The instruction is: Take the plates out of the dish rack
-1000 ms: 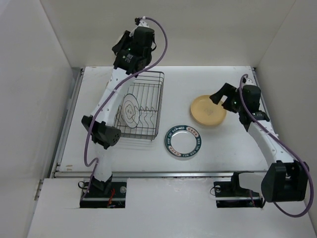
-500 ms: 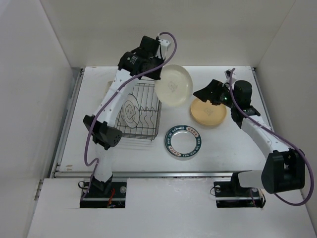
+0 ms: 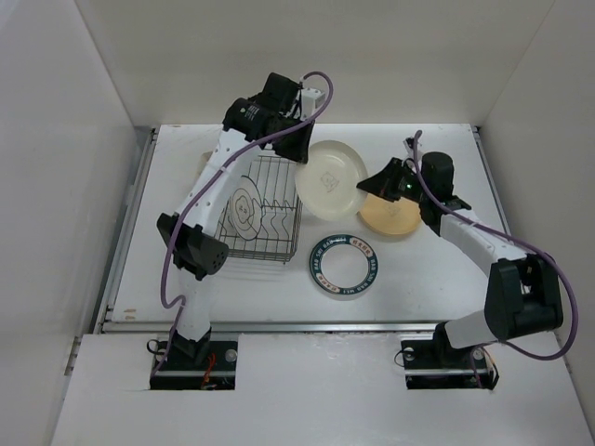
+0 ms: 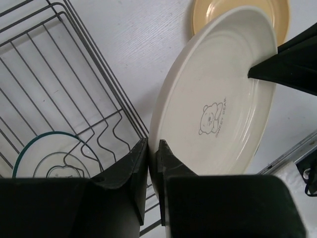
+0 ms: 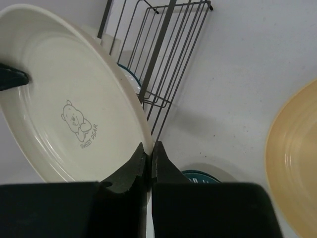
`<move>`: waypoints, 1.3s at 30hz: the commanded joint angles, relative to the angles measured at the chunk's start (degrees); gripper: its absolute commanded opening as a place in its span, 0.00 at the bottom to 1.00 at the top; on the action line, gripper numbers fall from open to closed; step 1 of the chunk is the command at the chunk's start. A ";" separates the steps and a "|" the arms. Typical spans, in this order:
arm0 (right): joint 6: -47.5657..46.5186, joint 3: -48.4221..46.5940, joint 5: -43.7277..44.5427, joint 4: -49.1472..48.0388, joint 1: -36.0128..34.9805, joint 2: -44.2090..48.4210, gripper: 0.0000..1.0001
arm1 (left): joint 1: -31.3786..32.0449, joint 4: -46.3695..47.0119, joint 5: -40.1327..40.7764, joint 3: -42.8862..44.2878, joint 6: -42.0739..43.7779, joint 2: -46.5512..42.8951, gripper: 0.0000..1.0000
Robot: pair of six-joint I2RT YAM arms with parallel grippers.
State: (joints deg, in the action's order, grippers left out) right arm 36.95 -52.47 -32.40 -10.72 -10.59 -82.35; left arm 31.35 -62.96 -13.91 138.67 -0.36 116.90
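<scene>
The left claw (image 4: 152, 154) is closed on the rim of a cream plate (image 4: 218, 99) with a bear motif, one finger on each face. The right claw (image 5: 150, 151) is closed on the opposite rim of the same plate.

In the top view the cream plate is held tilted above the bench (image 3: 446, 279) in the upper centre of the frame, just right of the dish rack (image 3: 275, 177).

The left arm rises from the lower left, passes up along the rack's left side, and bends right at the wrist. The right arm reaches from the lower right up and leftward.

A ringed plate (image 3: 244, 206) stands in the rack. A yellow plate (image 3: 395, 216) and a teal-rimmed plate (image 3: 343, 267) lie flat on the bench.
</scene>
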 commanded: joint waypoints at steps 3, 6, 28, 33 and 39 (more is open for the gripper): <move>1.54 -0.79 4.53 -4.13 -0.31 2.27 0.00 | 0.46 -1.29 2.19 0.55 0.97 -2.20 0.35; 3.12 -0.27 10.50 -1.07 -0.31 3.76 0.00 | 0.46 -2.60 10.52 0.55 2.56 -2.20 0.79; 11.65 6.94 46.46 28.83 6.11 10.98 0.49 | -0.59 -11.49 58.74 -19.75 6.78 -2.73 0.86; 9.63 6.33 45.86 27.07 6.11 5.54 0.78 | -0.59 -8.15 59.52 -25.10 6.25 -2.73 0.84; 8.40 6.32 44.01 26.11 6.11 2.28 0.79 | -1.12 -4.55 62.51 -27.84 6.86 -2.73 0.84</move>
State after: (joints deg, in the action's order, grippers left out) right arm 46.35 -45.19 11.97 18.41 -4.86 -79.92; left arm 30.72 -69.73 45.15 111.90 6.68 116.40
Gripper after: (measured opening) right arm 0.786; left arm 0.839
